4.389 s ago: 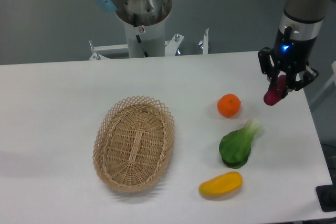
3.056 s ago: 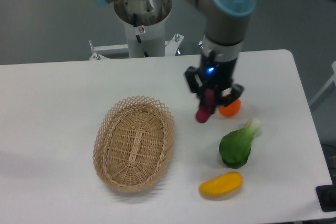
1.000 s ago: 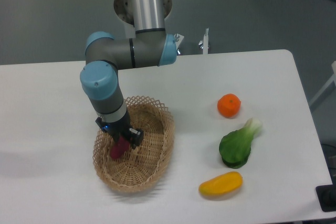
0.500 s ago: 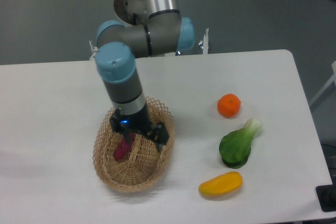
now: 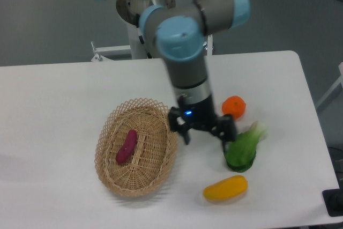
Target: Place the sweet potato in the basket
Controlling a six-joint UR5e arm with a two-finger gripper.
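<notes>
Swinging right since half a second ago, the two-finger gripper [image 5: 204, 131] now hangs with its fingers spread and empty, right of the oval tan wicker basket [image 5: 161, 171]. Left-centre in that basket lies the small magenta-purple sweet potato [image 5: 126, 146], released.

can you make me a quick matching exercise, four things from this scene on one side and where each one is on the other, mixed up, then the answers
Things:
1. sweet potato
2. orange
3. mango-shaped yellow fruit
4. gripper

Places:
A. on the table nearest the front edge, below the green vegetable
B. lying inside the basket
C. open, above the table between the basket and the green vegetable
D. on the table behind the green vegetable, just right of the arm

Pairs: 1-B, 2-D, 3-A, 4-C
</notes>
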